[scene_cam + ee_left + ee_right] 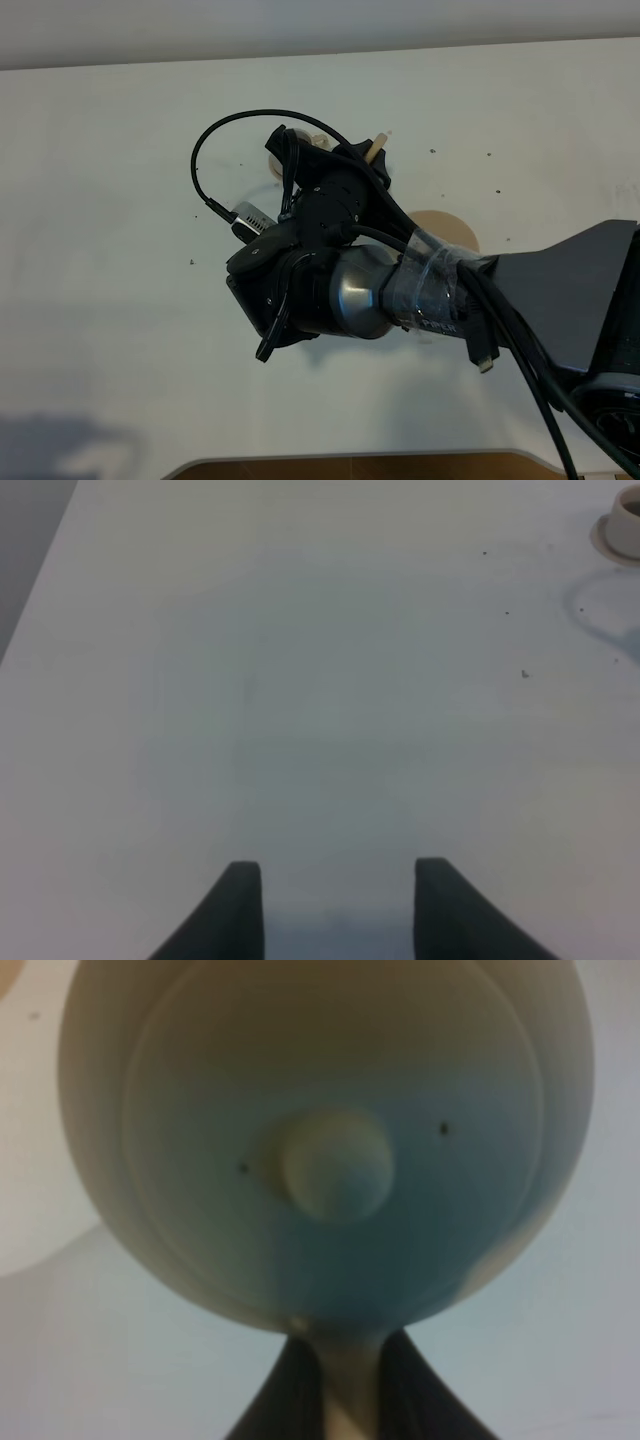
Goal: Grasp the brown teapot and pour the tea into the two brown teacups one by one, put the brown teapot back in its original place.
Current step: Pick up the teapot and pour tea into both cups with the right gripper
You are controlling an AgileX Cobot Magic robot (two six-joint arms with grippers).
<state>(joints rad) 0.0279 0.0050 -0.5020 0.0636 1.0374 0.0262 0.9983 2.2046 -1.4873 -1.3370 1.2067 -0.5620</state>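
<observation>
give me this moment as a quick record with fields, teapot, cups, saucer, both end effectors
teapot: brown teapot fills the right wrist view, lid knob facing the camera, handle between the fingers
right end effector: shut on the teapot handle
left end effector: open, holding nothing, over bare white table
teacups: one teacup on its small saucer at the edge of the left wrist view; the arm hides most of the cups in the high view
large saucer: tan disc, partly visible behind the right arm, nothing seen on it
</observation>
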